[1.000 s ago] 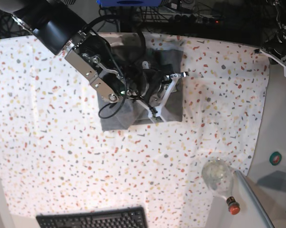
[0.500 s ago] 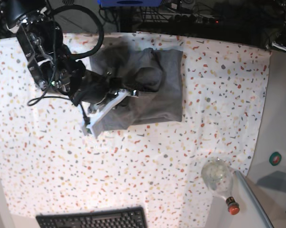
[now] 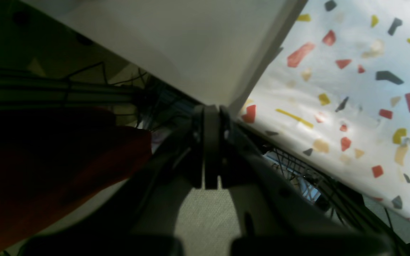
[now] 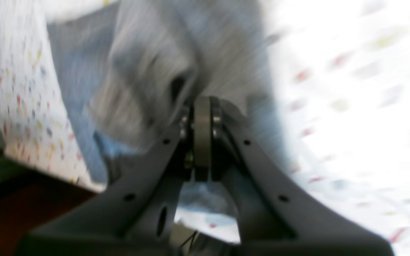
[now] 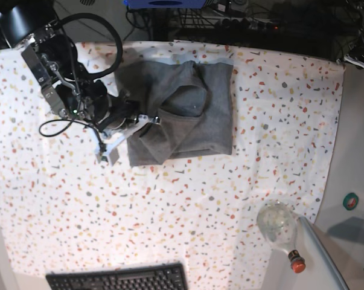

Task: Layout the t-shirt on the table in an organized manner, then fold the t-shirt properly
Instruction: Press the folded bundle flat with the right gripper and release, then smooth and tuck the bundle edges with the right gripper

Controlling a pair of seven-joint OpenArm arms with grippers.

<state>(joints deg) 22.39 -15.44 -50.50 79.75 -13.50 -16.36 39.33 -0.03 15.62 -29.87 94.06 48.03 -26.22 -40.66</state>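
Note:
The heather-grey t-shirt (image 5: 188, 112) lies in a folded, somewhat rumpled rectangle on the speckled table (image 5: 188, 199), at the back middle. My right gripper (image 5: 133, 125) is at the shirt's left edge, low over the cloth. In the right wrist view its jaws stand together (image 4: 202, 138), with the blurred shirt (image 4: 190, 53) just beyond them and no cloth visible between the pads. My left gripper (image 3: 210, 142) is shut and empty, off the table's edge (image 3: 351, 89). It just shows at the upper right edge of the base view.
A clear glass bottle (image 5: 278, 225) with a red cap lies at the front right corner. A black keyboard (image 5: 118, 279) sits at the front edge. A plain grey side surface (image 5: 354, 151) borders the right. Cables and dark gear line the back.
My right arm has swung left, from over the middle of the shirt to its left edge. The shirt stays where it was, now uncovered. The right wrist view is motion-blurred.

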